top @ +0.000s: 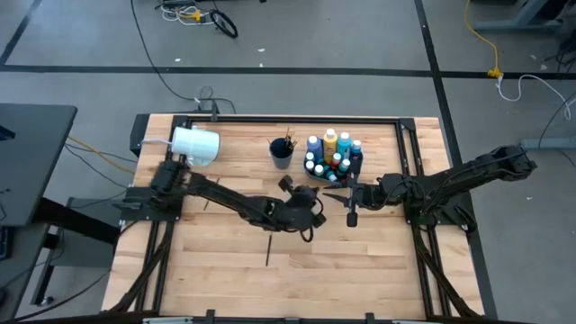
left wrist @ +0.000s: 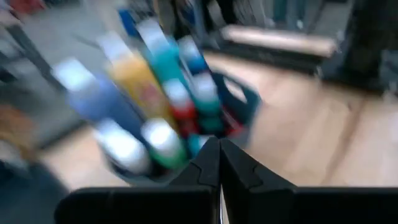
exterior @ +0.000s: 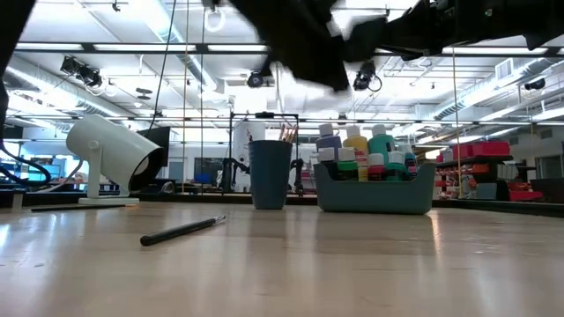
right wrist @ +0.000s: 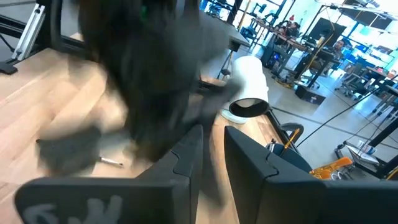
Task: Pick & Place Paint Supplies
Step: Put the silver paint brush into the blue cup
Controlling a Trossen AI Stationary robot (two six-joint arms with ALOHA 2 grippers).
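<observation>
While the left gripper (left wrist: 219, 163) hangs with its jaws pressed together on nothing, the white-capped paint bottles (top: 332, 154) stand packed in a dark teal bin (exterior: 374, 194) just ahead of them. The right gripper (right wrist: 212, 152), jaws slightly apart and empty, hovers beside that bin. A thin dark paintbrush (exterior: 182, 230) lies on the wooden table (top: 225, 261) behind the left jaws.

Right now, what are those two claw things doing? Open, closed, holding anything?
Left gripper: shut, fingers pressed together with nothing between them.
Right gripper: slightly open, nothing visible between its fingers.
</observation>
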